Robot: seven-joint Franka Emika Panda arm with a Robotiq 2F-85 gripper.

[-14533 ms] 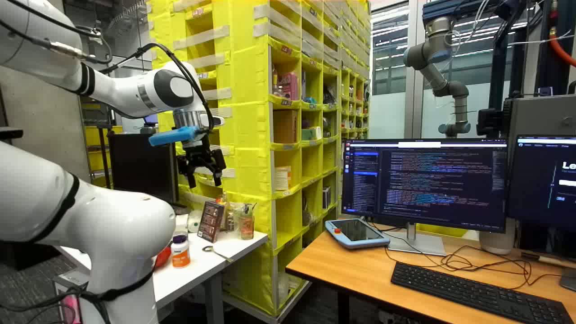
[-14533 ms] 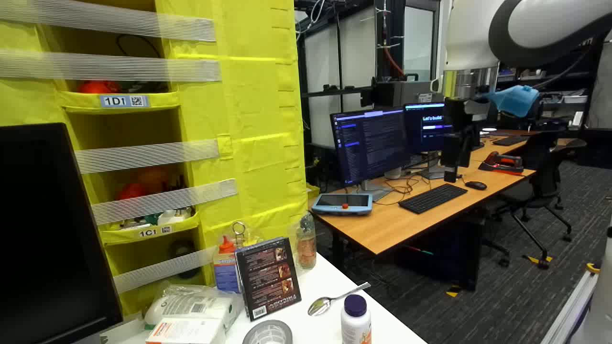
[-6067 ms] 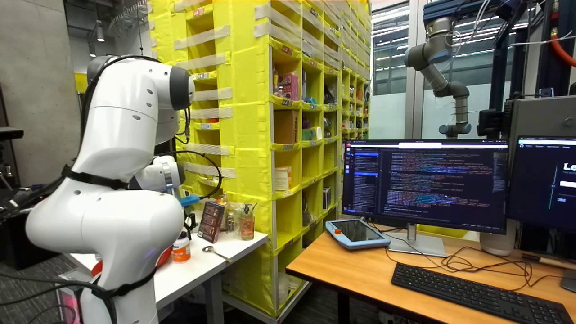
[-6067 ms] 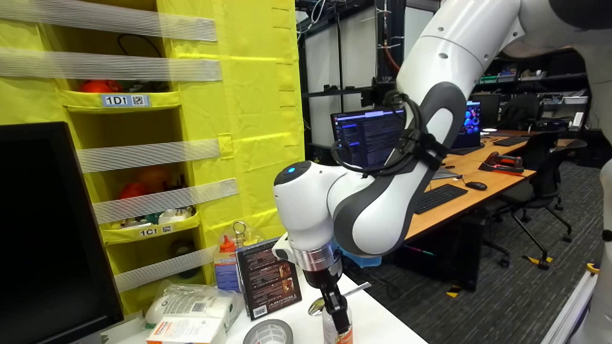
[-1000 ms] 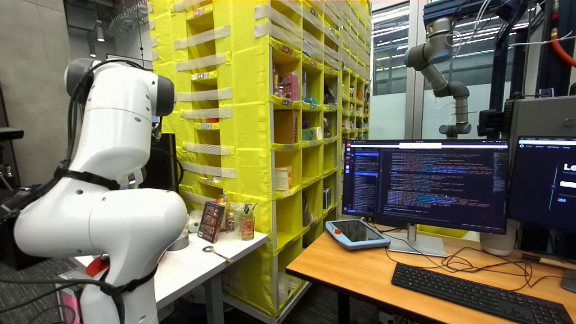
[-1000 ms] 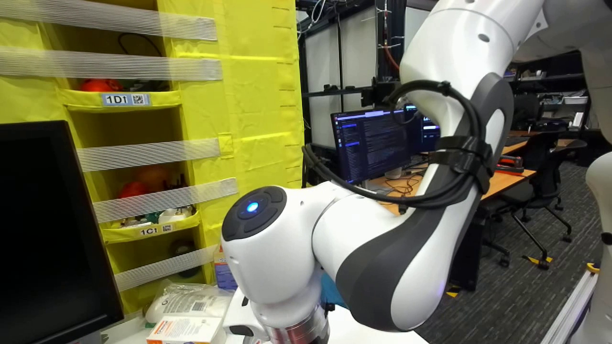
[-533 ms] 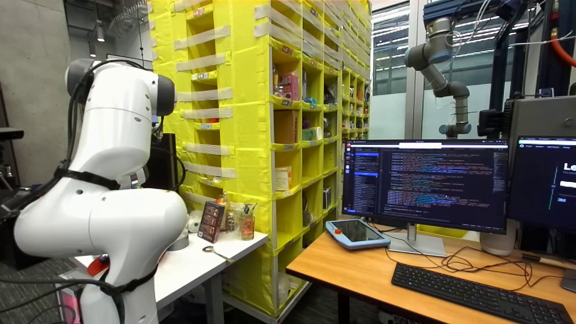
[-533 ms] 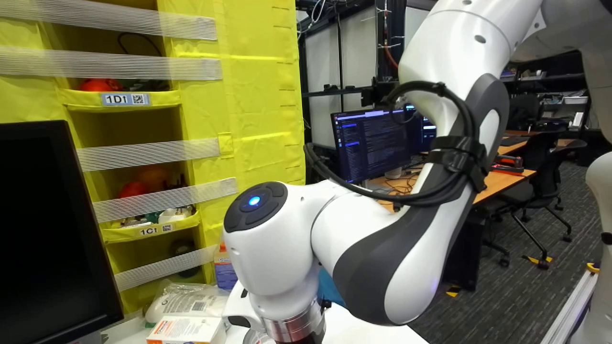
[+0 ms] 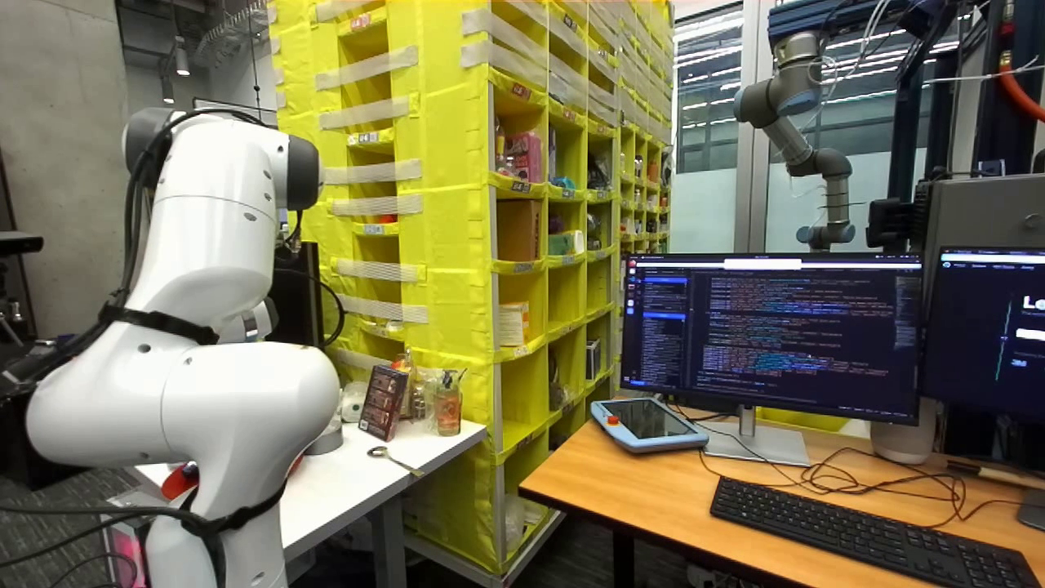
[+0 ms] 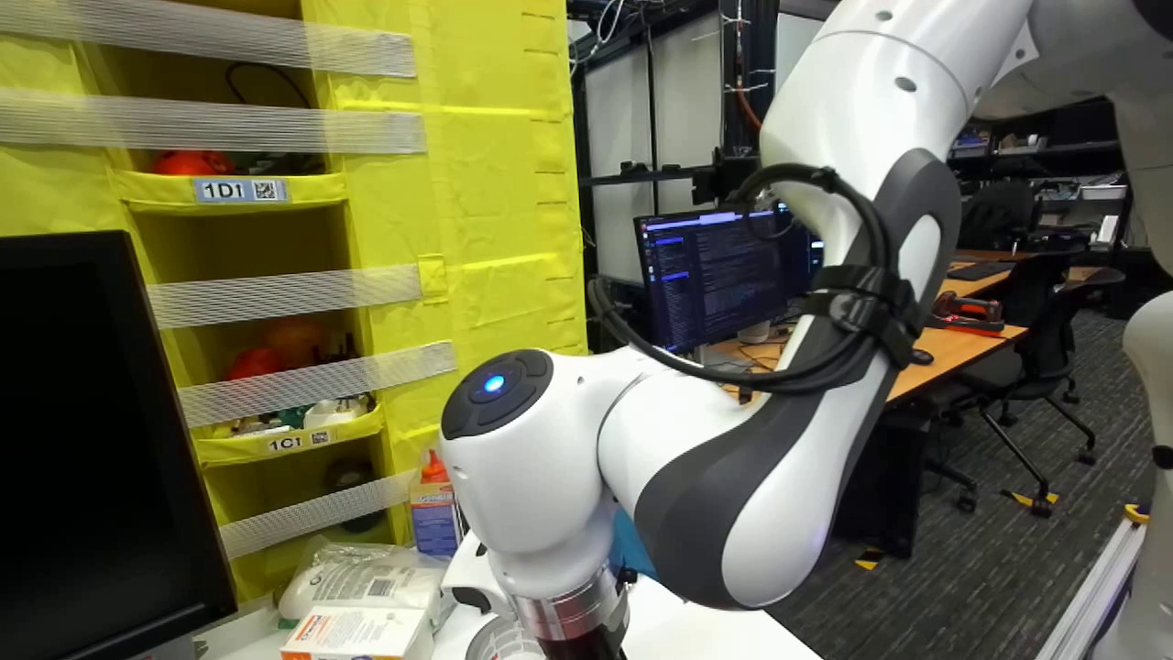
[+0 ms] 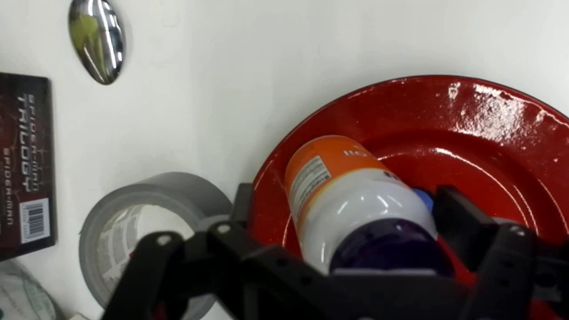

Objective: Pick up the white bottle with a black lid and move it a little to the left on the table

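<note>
Yellow shelving (image 9: 449, 245) towers, the white arm (image 10: 568, 467) bends over the white table (image 9: 351, 490)! On that, the red plate (image 11: 400, 104); above it, the gripper (image 11: 346, 209), fingers (image 11: 462, 224) spread wide, clasping nothing. And there's the white bottle (image 11: 355, 200), on the plate, between those fingers, upright or leaning, I can't tell! A grey tape roll (image 11: 189, 192) lies just beside the plate; the bottle's dark lid (image 11: 393, 246) faces the wrist view.

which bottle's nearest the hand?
The purple-lidded white bottle: in the wrist view it sits between the parted jaws of the hand. The pump bottle and red-capped bottle stand farther off, by the yellow shelving.
</note>
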